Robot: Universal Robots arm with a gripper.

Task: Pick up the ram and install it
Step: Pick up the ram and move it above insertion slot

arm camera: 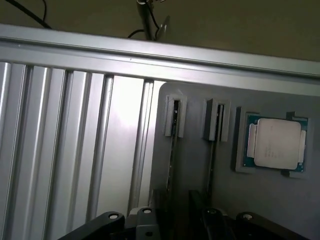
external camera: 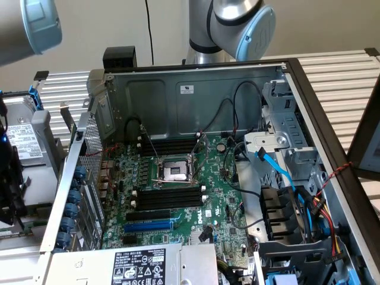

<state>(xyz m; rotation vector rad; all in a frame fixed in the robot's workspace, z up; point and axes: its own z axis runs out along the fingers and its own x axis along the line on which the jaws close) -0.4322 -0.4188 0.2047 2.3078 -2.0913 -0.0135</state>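
Two ram sticks stand on edge in grey holders on a grey tray (arm camera: 195, 180): one ram stick (arm camera: 173, 150) and a second ram stick (arm camera: 214, 155) beside it. Seen edge-on, they appear as thin dark lines. My gripper (arm camera: 181, 202) hovers over the tray with its dark fingers (arm camera: 161, 210) open, close to the first stick and holding nothing. In the exterior view the open computer case holds the green motherboard (external camera: 222, 196) with empty black memory slots (external camera: 169, 146) and more memory slots (external camera: 167, 199) on either side of the CPU socket (external camera: 176, 172).
A processor chip (arm camera: 276, 144) lies in a recess on the tray beside the sticks. Ribbed aluminium table rails (arm camera: 65, 150) border the tray. In the case are a blue expansion slot (external camera: 148, 226), loose cables (external camera: 309, 208), a drive cage (external camera: 285, 124) and a power supply (external camera: 142, 264).
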